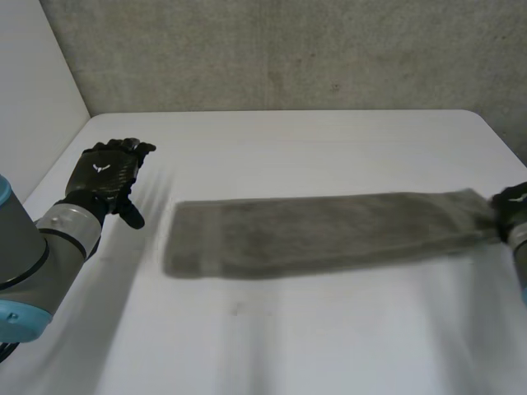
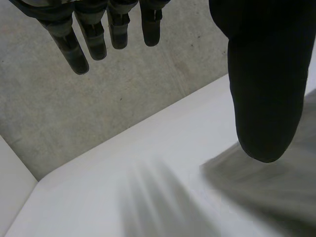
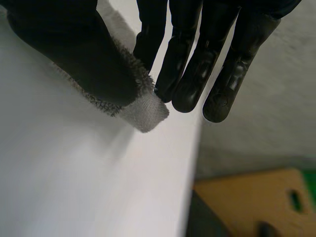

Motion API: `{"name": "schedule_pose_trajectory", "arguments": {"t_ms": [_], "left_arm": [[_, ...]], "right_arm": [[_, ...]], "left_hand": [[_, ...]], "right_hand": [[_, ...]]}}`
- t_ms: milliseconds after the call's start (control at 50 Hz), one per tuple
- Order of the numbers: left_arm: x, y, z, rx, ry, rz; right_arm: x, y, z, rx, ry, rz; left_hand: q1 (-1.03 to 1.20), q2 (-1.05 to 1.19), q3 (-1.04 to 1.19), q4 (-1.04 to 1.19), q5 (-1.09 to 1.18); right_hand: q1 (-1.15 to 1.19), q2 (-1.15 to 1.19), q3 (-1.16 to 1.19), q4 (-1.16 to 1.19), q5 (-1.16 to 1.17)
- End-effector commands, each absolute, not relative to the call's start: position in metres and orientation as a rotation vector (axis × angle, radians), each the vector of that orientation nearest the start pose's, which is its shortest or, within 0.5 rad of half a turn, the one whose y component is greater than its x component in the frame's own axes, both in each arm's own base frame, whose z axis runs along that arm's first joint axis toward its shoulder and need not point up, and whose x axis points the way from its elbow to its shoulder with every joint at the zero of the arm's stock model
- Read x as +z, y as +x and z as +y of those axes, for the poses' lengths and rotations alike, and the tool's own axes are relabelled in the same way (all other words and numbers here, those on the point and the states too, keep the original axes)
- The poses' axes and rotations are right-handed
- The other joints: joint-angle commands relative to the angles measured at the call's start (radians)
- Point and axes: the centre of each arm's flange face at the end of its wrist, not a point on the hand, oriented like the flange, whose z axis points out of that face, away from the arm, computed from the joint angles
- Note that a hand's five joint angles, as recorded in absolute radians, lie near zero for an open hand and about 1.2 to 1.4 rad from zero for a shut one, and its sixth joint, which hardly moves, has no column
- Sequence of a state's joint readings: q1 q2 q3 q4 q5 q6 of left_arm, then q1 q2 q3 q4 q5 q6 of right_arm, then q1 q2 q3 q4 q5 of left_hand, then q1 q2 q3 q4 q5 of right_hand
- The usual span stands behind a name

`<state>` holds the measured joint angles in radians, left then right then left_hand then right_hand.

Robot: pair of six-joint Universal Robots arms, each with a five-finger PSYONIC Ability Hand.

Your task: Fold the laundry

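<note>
Towel (image 1: 321, 233): long grey strip across the table (image 1: 288, 346), running 9 to 3 o'clock, probably pulled taut to flatten it for the next fold. Right hand (image 1: 515, 206), at 3 o'clock, pinches its end corner between thumb and fingers. Left hand (image 1: 105, 174), at 10 o'clock, hovers near the other end with fingers straight, holding nothing.

A grey-green terry towel (image 1: 321, 232) is laid flat on the white desk (image 1: 272, 346) as a long, narrow band, stretched from left of centre to the right edge. Its right end is gathered and pinched between thumb and fingers (image 3: 190, 74) of the right hand (image 1: 512, 206), a woven hem corner protruding.
</note>
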<state>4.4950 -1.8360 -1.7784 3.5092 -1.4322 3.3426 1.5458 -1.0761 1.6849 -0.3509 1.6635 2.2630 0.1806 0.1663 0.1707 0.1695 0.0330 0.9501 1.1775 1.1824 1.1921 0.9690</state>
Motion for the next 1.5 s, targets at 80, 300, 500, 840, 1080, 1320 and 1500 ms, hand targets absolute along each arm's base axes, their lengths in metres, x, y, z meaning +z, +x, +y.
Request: {"name": "schedule_pose_trajectory", "arguments": {"t_ms": [80,300,500,840,1080,1320,1500], "left_arm": [[0.202,-0.213,-0.295,-2.197,0.647,2.312],[0.204,-0.212,-0.292,-2.200,0.649,2.311],[0.203,-0.214,-0.290,-2.202,0.657,2.312],[0.192,-0.226,-0.279,-2.176,0.725,2.360],[0.181,-0.242,-0.266,-2.156,0.808,2.401],[0.180,-0.242,-0.265,-2.150,0.809,2.405],[0.183,-0.241,-0.264,-2.158,0.806,2.400]], "right_arm": [[0.226,0.161,-0.357,1.811,0.790,-1.720],[0.215,0.352,-0.247,2.273,1.501,-1.615],[0.125,0.417,-0.171,2.187,1.988,-1.613],[0.169,0.288,-0.257,1.875,1.035,-2.487],[0.129,0.240,-0.252,1.789,0.982,-2.660],[0.146,0.239,-0.284,1.986,0.931,-2.416],[0.197,0.365,-0.221,2.240,1.469,-2.033]], "left_hand": [[-0.005,0.009,0.005,0.006,-0.032],[-0.005,0.009,0.005,0.006,-0.032],[-0.005,0.009,0.005,0.006,-0.032],[-0.005,0.009,0.005,0.006,-0.032],[-0.005,0.009,0.005,0.006,-0.032],[-0.005,0.009,0.005,0.006,-0.032],[-0.005,0.009,0.005,0.006,-0.032]], "right_hand": [[0.446,0.219,0.214,0.204,0.253],[0.446,0.219,0.214,0.204,0.253],[0.311,0.083,0.078,0.069,0.117],[-0.776,-1.003,-1.008,-1.018,-0.969],[-0.533,-0.761,-0.766,-0.775,-0.727],[0.446,0.219,0.214,0.204,0.253],[0.446,0.219,0.214,0.204,0.253]]}}
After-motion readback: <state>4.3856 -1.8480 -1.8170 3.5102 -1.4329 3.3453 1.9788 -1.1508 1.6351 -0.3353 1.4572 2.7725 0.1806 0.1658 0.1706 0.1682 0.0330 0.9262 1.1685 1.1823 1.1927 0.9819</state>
